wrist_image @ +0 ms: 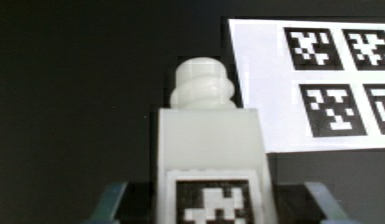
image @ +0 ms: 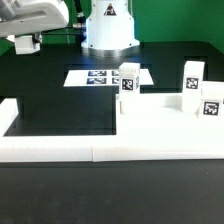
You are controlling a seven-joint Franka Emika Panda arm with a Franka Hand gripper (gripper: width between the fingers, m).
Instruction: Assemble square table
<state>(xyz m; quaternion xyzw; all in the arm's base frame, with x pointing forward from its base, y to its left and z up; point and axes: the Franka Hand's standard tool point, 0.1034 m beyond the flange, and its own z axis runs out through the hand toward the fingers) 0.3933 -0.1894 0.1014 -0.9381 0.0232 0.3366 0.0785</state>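
In the wrist view my gripper [wrist_image: 214,206] is shut on a white leg post [wrist_image: 210,140]. The post's tag sits between my fingers [wrist_image: 125,203] and its rounded screw tip points away from me. In the exterior view the gripper [image: 27,42] hangs high at the far left above the black table; the held post is hard to make out there. The white square tabletop [image: 160,128] lies at the exterior view's right. Two tagged leg posts stand upright on it, one [image: 128,80] near its left corner and one [image: 192,76] further right. A tag [image: 210,110] shows at its right edge.
The marker board [image: 100,76] lies flat in front of the robot base and also shows in the wrist view [wrist_image: 331,80], beside the held post's tip. The long low white border wall [image: 60,148] runs along the front and turns up at the left end [image: 9,114].
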